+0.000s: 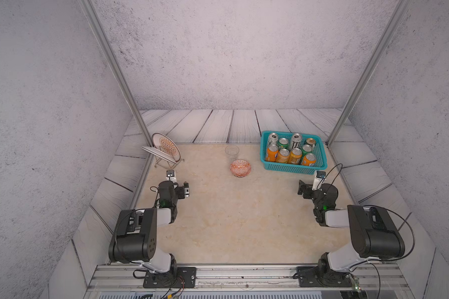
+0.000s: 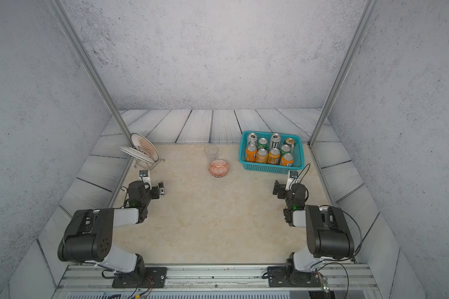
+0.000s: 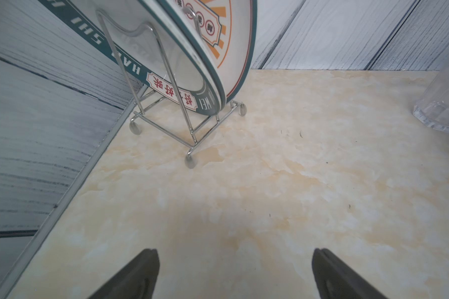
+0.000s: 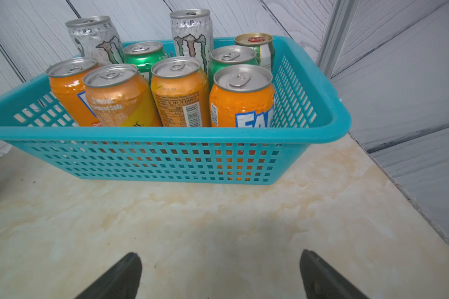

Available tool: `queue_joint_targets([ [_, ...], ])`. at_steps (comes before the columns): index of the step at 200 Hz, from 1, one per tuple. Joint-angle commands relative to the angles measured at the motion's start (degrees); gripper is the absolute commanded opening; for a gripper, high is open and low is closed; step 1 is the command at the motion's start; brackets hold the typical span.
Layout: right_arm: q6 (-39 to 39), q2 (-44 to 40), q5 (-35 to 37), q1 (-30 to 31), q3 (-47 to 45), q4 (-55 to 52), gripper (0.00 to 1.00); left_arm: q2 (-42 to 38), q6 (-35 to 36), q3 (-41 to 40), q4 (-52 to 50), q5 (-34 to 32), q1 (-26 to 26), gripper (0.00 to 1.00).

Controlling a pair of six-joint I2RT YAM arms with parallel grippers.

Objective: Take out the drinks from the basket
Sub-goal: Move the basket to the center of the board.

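Basket [image 1: 290, 167] on beige marble tabletop [image 1: 231, 220]; grey plank surround [image 1: 218, 124], speckled walls [image 1: 231, 51].

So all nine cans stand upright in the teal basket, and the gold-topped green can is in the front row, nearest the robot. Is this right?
Not quite. The gold-topped green can stands in the back row, at a far corner of the basket, as the right wrist view shows. The rest holds: all nine cans stand upright in the basket.

Nine cans [image 2: 273, 156] upright in basket [image 2: 267, 168], far right of table [image 2: 213, 227]. Bowl [image 2: 218, 168] just beside cup [image 2: 211, 152]. Plates [image 2: 145, 147] in rack [image 2: 151, 165], far left.
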Motion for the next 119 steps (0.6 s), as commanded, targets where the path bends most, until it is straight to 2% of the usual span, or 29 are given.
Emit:
queue_joint_targets([
  [1,0.2,1.0,0.1,0.2,0.6,0.6,0.99,-0.1,0.6,0.8,-0.1,0.6,-0.2,0.99],
  [69,0.8,0.8,0.5,0.2,-0.6,2.7,1.00,-0.6,-0.4,0.6,0.3,-0.6,-0.2,0.99],
  [93,2.8,-1.3,5.4,0.1,-4.8,8.4,1.00,-6.7,-3.7,0.1,-4.6,-8.0,-0.2,0.99],
  [119,4.4,-5.1,10.4,0.1,-9.0,12.8,1.00,-15.5,-6.9,0.4,-13.8,-9.7,-0.3,0.99],
])
